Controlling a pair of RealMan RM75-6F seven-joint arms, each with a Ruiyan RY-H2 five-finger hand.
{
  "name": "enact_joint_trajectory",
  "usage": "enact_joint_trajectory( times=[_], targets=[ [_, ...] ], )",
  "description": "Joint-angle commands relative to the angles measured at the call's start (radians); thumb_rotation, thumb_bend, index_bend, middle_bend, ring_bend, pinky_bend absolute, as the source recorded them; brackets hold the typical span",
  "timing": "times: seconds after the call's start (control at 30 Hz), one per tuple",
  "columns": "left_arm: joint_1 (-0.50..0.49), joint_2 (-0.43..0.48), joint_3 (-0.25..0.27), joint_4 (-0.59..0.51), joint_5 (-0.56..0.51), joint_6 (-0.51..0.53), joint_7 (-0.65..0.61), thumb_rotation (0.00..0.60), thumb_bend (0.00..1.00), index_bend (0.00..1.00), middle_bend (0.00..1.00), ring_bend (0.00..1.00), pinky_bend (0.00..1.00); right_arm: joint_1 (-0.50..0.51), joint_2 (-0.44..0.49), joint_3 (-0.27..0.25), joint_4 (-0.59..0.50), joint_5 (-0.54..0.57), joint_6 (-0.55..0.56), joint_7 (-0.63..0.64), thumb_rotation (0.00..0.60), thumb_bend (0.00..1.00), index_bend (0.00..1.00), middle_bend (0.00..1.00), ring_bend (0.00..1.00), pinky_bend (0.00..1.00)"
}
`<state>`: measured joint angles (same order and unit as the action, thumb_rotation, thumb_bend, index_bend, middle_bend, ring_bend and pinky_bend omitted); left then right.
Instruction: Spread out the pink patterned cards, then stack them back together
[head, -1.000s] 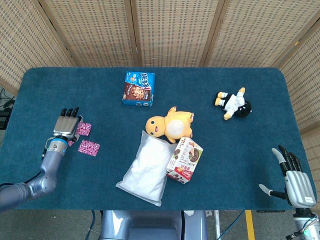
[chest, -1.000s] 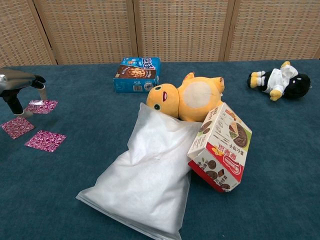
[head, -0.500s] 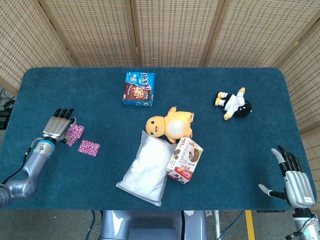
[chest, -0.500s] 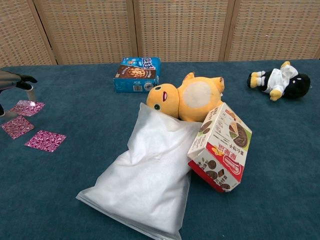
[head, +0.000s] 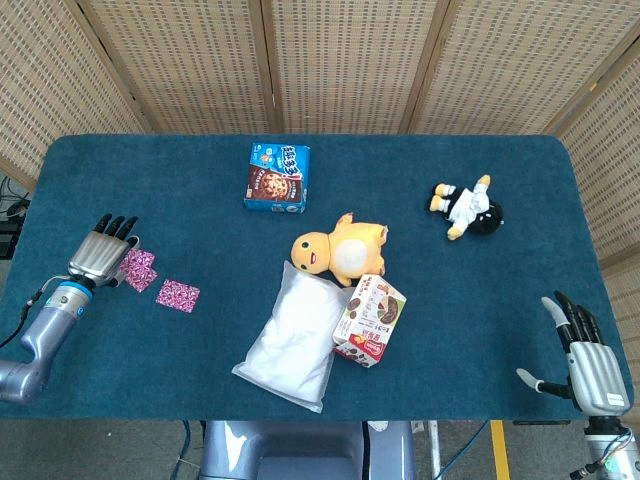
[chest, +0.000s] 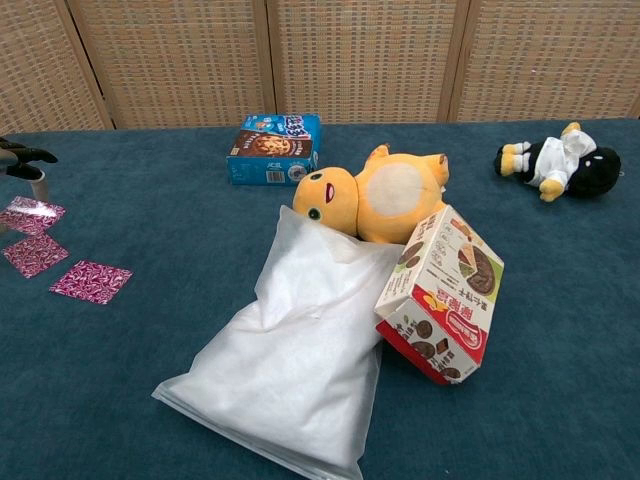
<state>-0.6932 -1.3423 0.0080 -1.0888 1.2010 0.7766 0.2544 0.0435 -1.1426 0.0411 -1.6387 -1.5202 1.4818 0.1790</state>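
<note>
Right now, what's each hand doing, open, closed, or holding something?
Left hand: partly closed, holding a pink card between thumb and finger.
Right hand: open, empty, at the near right edge of the table.

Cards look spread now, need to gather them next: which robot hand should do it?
Left. The left robot hand is right beside the pink cards at the table's left end; the right robot hand is at the near right edge, to the right of the white bag.

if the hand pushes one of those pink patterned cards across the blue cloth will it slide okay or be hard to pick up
The pink patterned card lies flat and thin on the table cloth, so it will probably drag rather than glide. Its edges sit flush with the cloth, so lifting likely needs a fingertip under a corner. It looks light and may flex.
</note>
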Motion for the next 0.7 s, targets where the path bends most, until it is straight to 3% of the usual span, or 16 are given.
enact_joint_trajectory(
  times=[0.03, 0.33, 0.7],
  targets=[
    [0.012, -0.008, 0.015, 0.032, 0.045, 0.016, -0.034, 0.600, 0.35, 0.66, 0.00, 0.00, 0.00, 0.000, -0.001, 0.000, 0.001, 0.000, -0.001, -0.004, 0.600, 0.10, 0.04, 0.00, 0.00, 0.00],
    [0.033, -0.042, 0.047, 0.133, 0.155, 0.046, -0.116, 0.600, 0.35, 0.66, 0.00, 0.00, 0.00, 0.001, -0.007, 0.000, 0.002, 0.004, -0.002, -0.018, 0.600, 0.11, 0.04, 0.00, 0.00, 0.00],
    [0.045, -0.079, 0.060, 0.205, 0.201, 0.037, -0.164, 0.600, 0.35, 0.66, 0.00, 0.00, 0.00, 0.002, -0.012, 0.001, 0.005, 0.009, -0.006, -0.032, 0.600, 0.10, 0.04, 0.00, 0.00, 0.00]
  ],
)
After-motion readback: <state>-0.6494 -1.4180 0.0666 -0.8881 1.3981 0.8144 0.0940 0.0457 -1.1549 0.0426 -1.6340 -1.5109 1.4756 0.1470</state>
